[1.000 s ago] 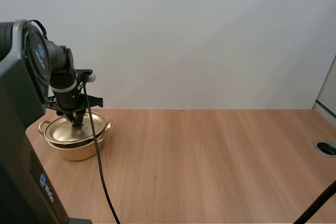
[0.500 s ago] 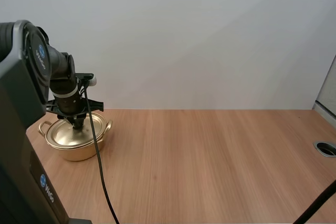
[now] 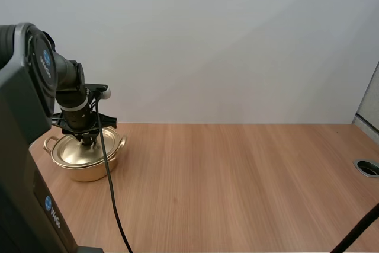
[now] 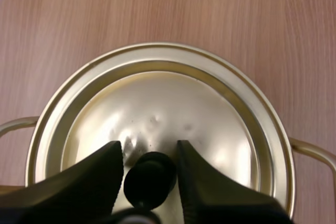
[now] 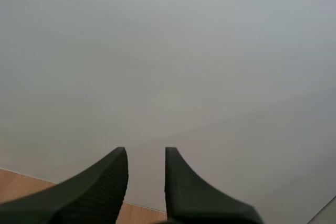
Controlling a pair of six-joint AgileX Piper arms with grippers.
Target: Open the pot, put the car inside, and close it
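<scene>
Atop the lid [image 4: 168, 114], left pincer [image 4: 149, 146] lets go of its knob [image 4: 150, 179] (pot [image 3: 83, 173] closed).

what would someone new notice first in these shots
The shiny gold pot at the far left of the wooden table catches the eye first, with its lid sitting on it. The left gripper stands right over it, its fingers letting go of the lid's black knob. The right gripper has its fingers apart and holds nothing.
</scene>
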